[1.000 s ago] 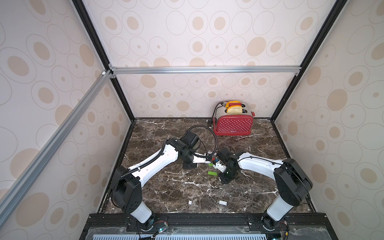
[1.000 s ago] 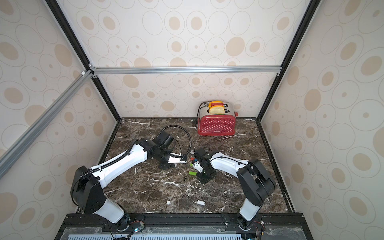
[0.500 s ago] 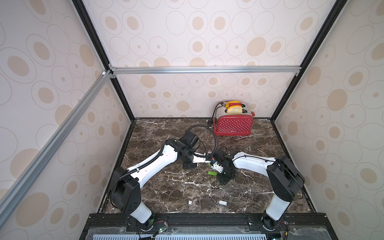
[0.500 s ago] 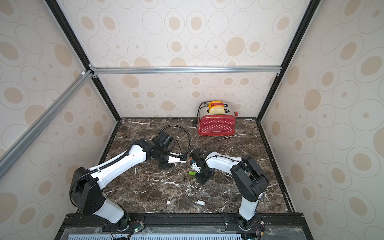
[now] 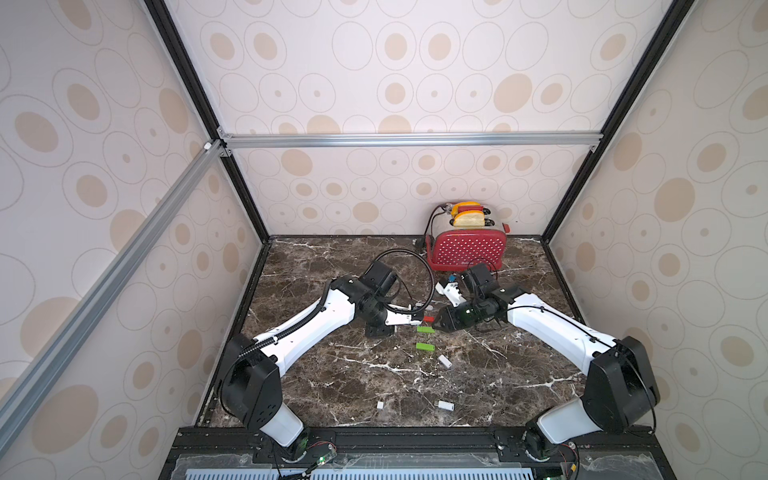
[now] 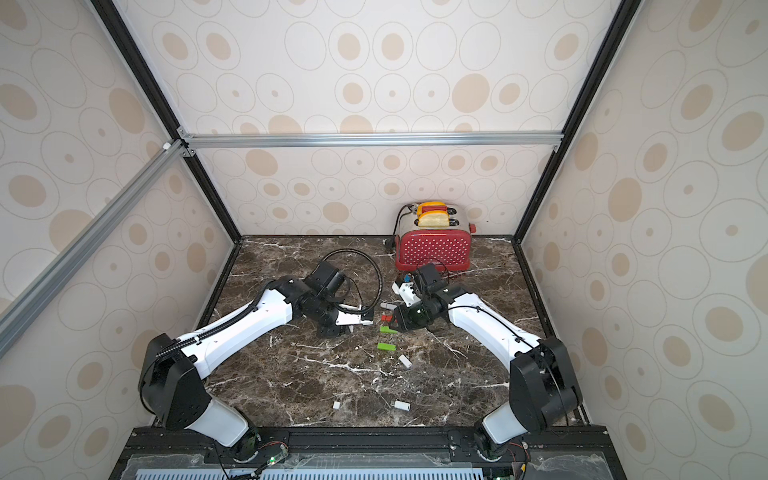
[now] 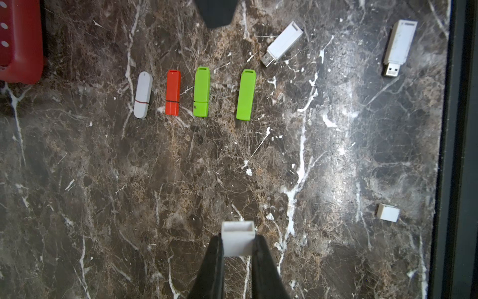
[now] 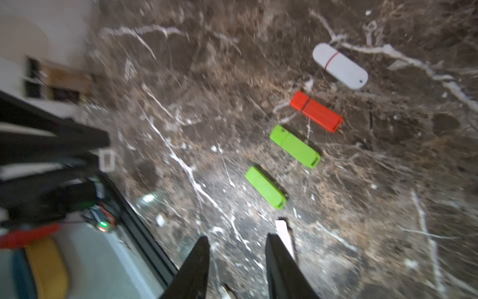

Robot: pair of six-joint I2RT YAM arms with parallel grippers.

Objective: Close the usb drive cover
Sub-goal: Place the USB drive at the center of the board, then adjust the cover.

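1. Left wrist view, closest in: the left gripper pinches a white cap between its black fingers. The cap's hollow mouth faces outward, above the marble table.
2. A little farther out and off to one side, a loose cap lies alone on the marble.
3. Beyond that, four drives lie side by side in a row with their covers on: a white rounded drive, a red drive, a first green drive and a second green drive. That share of the work looks done.
4. Past the row are two white drives with bare metal plugs. The tilted bare drive lies just beyond the second green drive, and the far bare drive sits near the table's dark edge. By my count two covers remain to be fitted, which matches the two caps.
5. The held cap is well apart from both plugs, with bare marble lying between, and its mouth is not lined up with the tilted one.
6. In the right wrist view, which is blurred, the right gripper has its jaws spread with nothing between them. A white piece, probably the tilted bare drive, lies just beside one finger.
7. Farthest back, in a top view, a red toaster stands against the rear wall.
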